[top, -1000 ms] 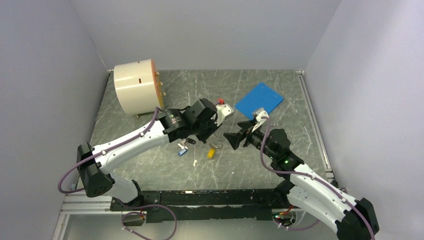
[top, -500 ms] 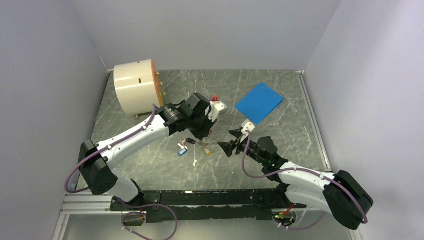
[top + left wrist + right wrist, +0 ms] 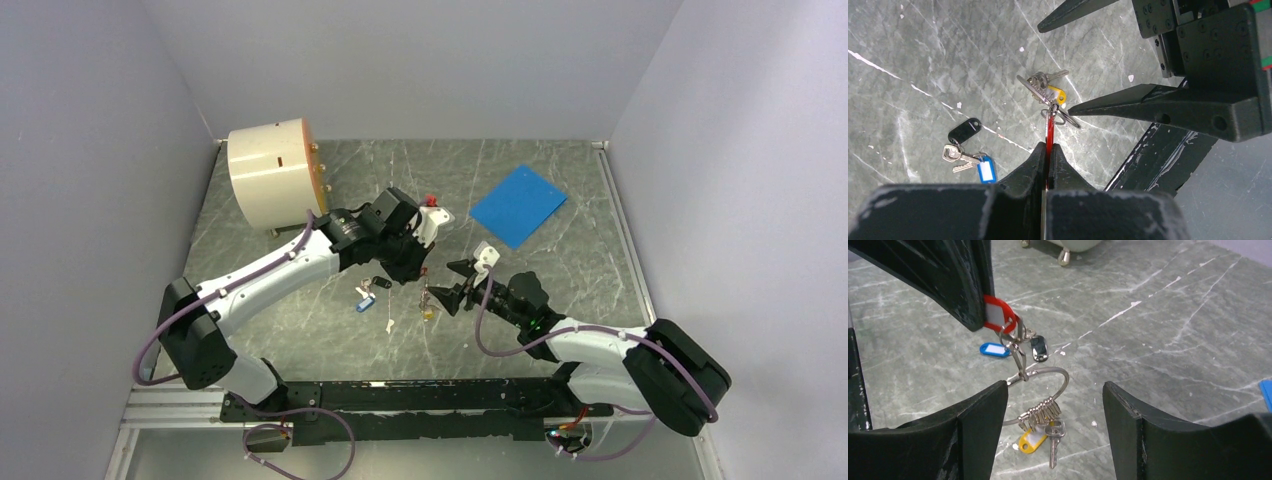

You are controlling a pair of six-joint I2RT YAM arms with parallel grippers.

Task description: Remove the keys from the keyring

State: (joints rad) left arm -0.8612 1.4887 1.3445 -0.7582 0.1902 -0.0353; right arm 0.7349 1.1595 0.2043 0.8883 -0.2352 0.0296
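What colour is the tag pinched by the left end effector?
Red, with a white insert; the tag shows best in the right wrist view.

A dark grey-green tabletop (image 3: 560, 300), veined with pale streaks, sits boxed in by a plain lavender-grey left wall (image 3: 90, 150), far wall (image 3: 420, 70) and right wall (image 3: 740, 150). The light is soft and even. A cream drum (image 3: 268, 175) stands far left, a blue sheet (image 3: 518, 205) lies far right, and a black rail (image 3: 400, 395) runs along the near edge

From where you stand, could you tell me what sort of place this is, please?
Probably a robot test cell: plain grey walls box in a marbled tabletop, with two arms bolted to a rail.
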